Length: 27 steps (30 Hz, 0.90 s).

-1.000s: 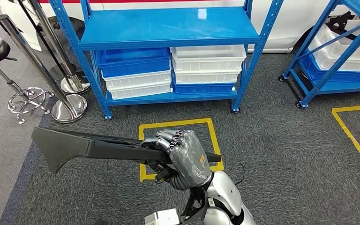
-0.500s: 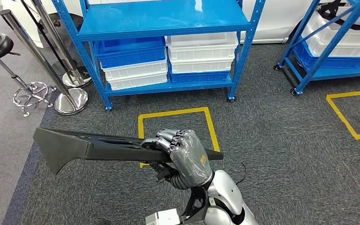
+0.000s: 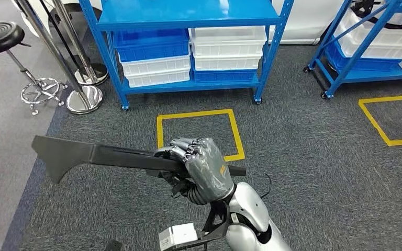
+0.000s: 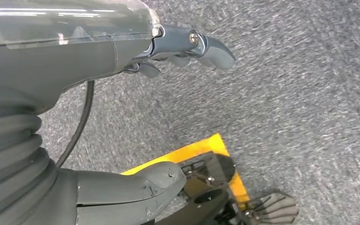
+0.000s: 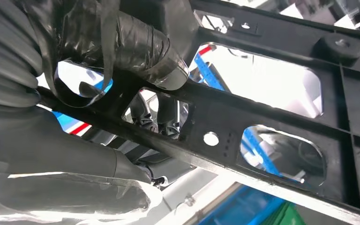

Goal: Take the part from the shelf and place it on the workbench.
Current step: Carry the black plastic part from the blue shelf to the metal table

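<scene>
Right hand point(image 3: 205, 170): fingers clamped round the long black part point(image 3: 104, 157).
Part: held level, before the blue shelf point(image 3: 188, 15).
Left hand point(image 4: 98, 42): fingers apart, holding nothing.

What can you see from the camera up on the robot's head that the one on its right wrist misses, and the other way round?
The head view alone shows the stacked bins, the yellow floor square and a stool. The right wrist view alone shows the part's underside, with ribs and cut-out openings. Both show the right hand gripping the long black part.

Part point(image 3: 99, 156): matt black plastic. Right hand point(image 3: 203, 170): glossy film wrap. Shelf point(image 3: 188, 13): glossy blue painted metal. Floor point(image 3: 314, 157): rough grey carpet.
</scene>
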Motion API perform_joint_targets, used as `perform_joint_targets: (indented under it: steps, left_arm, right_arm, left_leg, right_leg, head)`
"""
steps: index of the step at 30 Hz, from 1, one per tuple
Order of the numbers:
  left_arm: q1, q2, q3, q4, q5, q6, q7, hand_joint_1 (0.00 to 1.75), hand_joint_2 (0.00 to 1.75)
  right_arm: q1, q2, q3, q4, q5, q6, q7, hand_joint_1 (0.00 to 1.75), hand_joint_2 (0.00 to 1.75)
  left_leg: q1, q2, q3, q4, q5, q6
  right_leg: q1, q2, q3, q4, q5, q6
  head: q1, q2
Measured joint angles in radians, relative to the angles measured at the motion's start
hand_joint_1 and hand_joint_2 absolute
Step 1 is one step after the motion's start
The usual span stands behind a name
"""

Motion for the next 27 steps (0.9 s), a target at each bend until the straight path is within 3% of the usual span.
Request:
perform_joint_targets:
  steps: [2,3,5,7,9,10,11,13,14,15,17,18,19,20,21,22,24,25,27]
  left_arm:
    - [-0.004,0.0,0.0,0.0,0.001,-0.004,0.002,0.0,1.75]
    - [-0.004,0.001,0.0,0.0,0.001,-0.005,0.004,0.0,1.75]
    - [-0.004,0.001,0.0,0.0,0.003,-0.007,0.005,0.0,1.75]
    - [-0.005,0.001,-0.001,0.0,0.004,-0.008,0.005,0.0,1.75]
    - [-0.005,0.0,-0.001,0.0,0.004,-0.008,0.005,0.0,1.75]
    - [-0.005,0.0,-0.001,0.0,0.004,-0.009,0.005,0.0,1.75]
    - [-0.006,0.0,-0.001,0.0,0.004,-0.009,0.005,0.0,1.75]
    - [-0.005,0.0,-0.001,0.0,0.005,-0.009,0.005,0.0,1.75]
    - [-0.004,0.0,-0.001,0.0,0.005,-0.009,0.005,0.0,1.75]
    - [-0.002,0.001,-0.001,0.0,0.005,-0.009,0.006,0.0,1.75]
    - [-0.002,0.001,-0.001,0.0,0.006,-0.009,0.006,0.0,1.75]
    - [-0.002,0.001,-0.001,0.0,0.006,-0.009,0.006,0.0,1.75]
    - [-0.002,0.001,-0.001,0.0,0.007,-0.009,0.005,0.0,1.75]
    - [-0.002,0.001,-0.001,0.0,0.008,-0.009,0.005,0.0,1.75]
    - [-0.003,0.001,-0.001,0.0,0.01,-0.009,0.005,0.0,1.75]
    - [-0.003,0.001,-0.001,0.0,0.01,-0.009,0.005,0.0,1.75]
    - [-0.007,0.002,-0.001,0.0,0.011,-0.009,0.005,0.0,1.75]
    - [-0.008,0.002,-0.001,0.0,0.011,-0.009,0.005,0.0,1.75]
    - [-0.008,0.002,-0.001,0.0,0.013,-0.009,0.005,0.0,1.75]
  right_arm:
    - [-0.014,0.006,0.0,-0.004,-0.006,0.013,0.006,1.75,1.75]
    - [-0.018,0.007,0.0,-0.005,-0.009,0.016,0.008,1.75,1.75]
    - [-0.022,0.008,0.0,-0.005,-0.011,0.02,0.009,1.75,1.75]
    - [-0.025,0.01,0.0,-0.006,-0.012,0.022,0.01,1.75,1.75]
    - [-0.031,0.016,0.0,-0.009,-0.012,0.022,0.01,1.75,1.75]
    - [-0.034,0.019,0.0,-0.011,-0.012,0.023,0.01,1.75,1.75]
    - [-0.036,0.022,0.0,-0.012,-0.012,0.023,0.01,1.75,1.75]
    - [-0.039,0.024,0.0,-0.013,-0.012,0.023,0.01,1.75,1.75]
    - [-0.04,0.025,0.0,-0.013,-0.012,0.023,0.01,1.75,1.75]
    - [-0.04,0.026,0.0,-0.013,-0.012,0.024,0.01,1.75,1.75]
    - [-0.041,0.027,0.0,-0.013,-0.011,0.024,0.009,1.75,1.75]
    - [-0.041,0.027,0.0,-0.013,-0.011,0.024,0.009,1.75,1.75]
    - [-0.041,0.027,0.0,-0.013,-0.011,0.024,0.008,1.75,1.75]
    - [-0.041,0.027,0.0,-0.013,-0.01,0.024,0.008,1.75,1.75]
    - [-0.041,0.027,0.0,-0.013,-0.01,0.024,0.008,1.75,1.75]
    - [-0.041,0.027,0.0,-0.013,-0.01,0.024,0.008,1.75,1.75]
    - [-0.041,0.027,0.0,-0.013,-0.01,0.023,0.007,1.75,1.75]
    - [-0.041,0.028,0.0,-0.013,-0.009,0.023,0.006,1.75,1.75]
    - [-0.042,0.029,0.0,-0.013,-0.01,0.023,0.005,1.75,1.75]
  left_leg:
    - [-0.002,0.001,-0.033,0.002,0.028,0.006]
    - [-0.003,0.002,-0.051,0.004,0.041,0.006]
    - [-0.005,0.002,-0.089,0.012,0.065,0.004]
    - [-0.007,0.002,-0.123,0.022,0.085,0.0]
    - [-0.009,0.001,-0.144,0.03,0.102,-0.009]
    - [-0.009,0.001,-0.148,0.031,0.112,-0.015]
    - [-0.008,0.001,-0.152,0.029,0.121,-0.022]
    - [-0.004,0.0,-0.161,0.028,0.126,-0.034]
    - [-0.003,-0.001,-0.17,0.042,0.103,-0.04]
    - [-0.002,-0.003,-0.182,0.075,0.061,-0.046]
    - [0.001,-0.004,-0.212,0.191,-0.046,-0.055]
    - [0.003,-0.004,-0.222,0.255,-0.077,-0.059]
    - [0.004,-0.004,-0.222,0.301,-0.082,-0.062]
    - [0.004,-0.003,-0.209,0.319,-0.065,-0.064]
    - [0.004,-0.003,-0.179,0.303,-0.034,-0.064]
    - [0.004,-0.004,-0.131,0.251,-0.009,-0.063]
    - [0.002,-0.005,-0.022,0.101,-0.016,-0.055]
    - [0.0,-0.007,0.013,0.046,-0.031,-0.049]
    - [-0.004,-0.009,0.027,0.006,-0.042,-0.036]
  right_leg:
    - [-0.002,0.002,-0.027,0.126,-0.104,0.005]
    - [-0.003,0.002,-0.032,0.185,-0.126,0.007]
    - [-0.004,0.002,-0.004,0.224,-0.098,0.006]
    - [-0.002,0.003,0.092,0.132,-0.058,-0.005]
    - [0.006,0.004,0.206,-0.019,-0.08,-0.017]
    - [0.01,0.004,0.239,-0.071,-0.096,-0.021]
    - [0.014,0.004,0.249,-0.097,-0.102,-0.023]
    - [0.012,0.002,0.236,-0.106,-0.083,-0.031]
    - [0.009,0.0,0.225,-0.108,-0.069,-0.038]
    - [0.006,-0.002,0.212,-0.11,-0.056,-0.044]
    - [0.007,-0.004,0.179,-0.108,-0.03,-0.051]
    - [0.008,-0.004,0.161,-0.106,-0.018,-0.051]
    - [0.008,-0.005,0.141,-0.102,-0.006,-0.05]
    - [0.008,-0.005,0.121,-0.097,0.005,-0.048]
    - [0.007,-0.005,0.101,-0.09,0.015,-0.046]
    - [0.007,-0.005,0.084,-0.082,0.024,-0.043]
    - [0.008,-0.005,0.058,-0.069,0.039,-0.033]
    - [0.009,-0.005,0.053,-0.065,0.047,-0.028]
    - [0.01,-0.007,0.05,-0.068,0.065,-0.018]
  head:
    - [0.0,0.0]
    - [0.0,0.0]
    - [0.0,0.0]
    - [0.0,0.0]
    - [-0.001,0.0]
    - [-0.001,0.0]
    - [-0.001,0.0]
    - [0.0,0.0]
    - [-0.001,0.0]
    - [-0.001,0.0]
    - [-0.001,0.0]
    - [-0.001,0.0]
    - [-0.001,0.0]
    - [-0.001,0.0]
    - [-0.001,0.0]
    - [-0.001,0.0]
    - [-0.001,0.0]
    - [-0.001,0.0]
    - [0.0,0.0]
